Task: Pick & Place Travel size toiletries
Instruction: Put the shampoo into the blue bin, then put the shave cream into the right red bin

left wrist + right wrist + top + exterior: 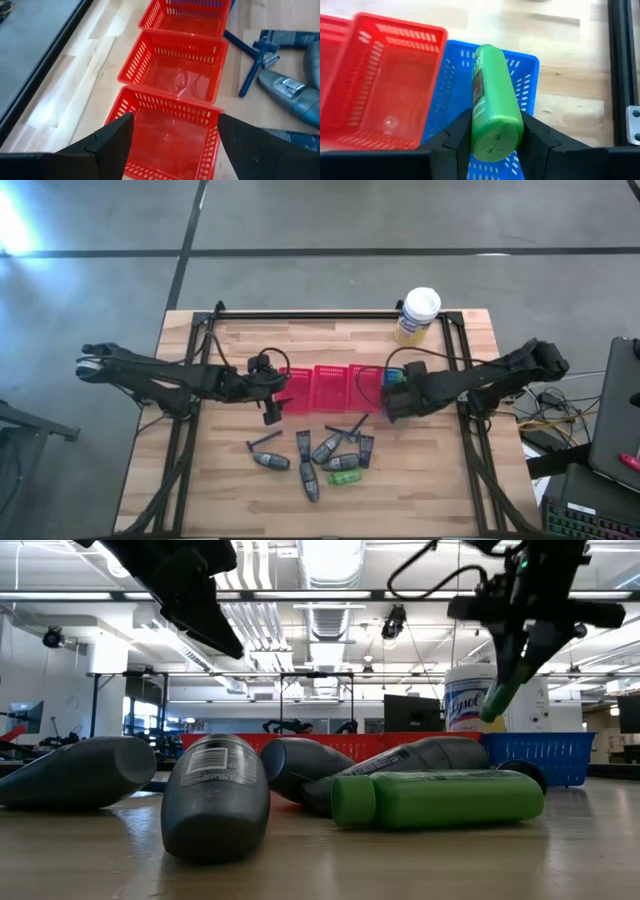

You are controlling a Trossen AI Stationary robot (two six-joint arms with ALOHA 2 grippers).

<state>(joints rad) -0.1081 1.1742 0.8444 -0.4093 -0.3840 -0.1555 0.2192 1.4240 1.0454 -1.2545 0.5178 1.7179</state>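
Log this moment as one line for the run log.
right end effector: holds green bottle over blue basket | left end effector: open, empty, over red basket | other toiletries: on table

One green bottle (pixel 492 105) is clamped between dark fingers above the blue basket (pixel 527 75). Remaining toiletries (pixel 318 457), apparently grey tubes, sticks and one green bottle (pixel 344 478), lie scattered on the table (pixel 220 500).
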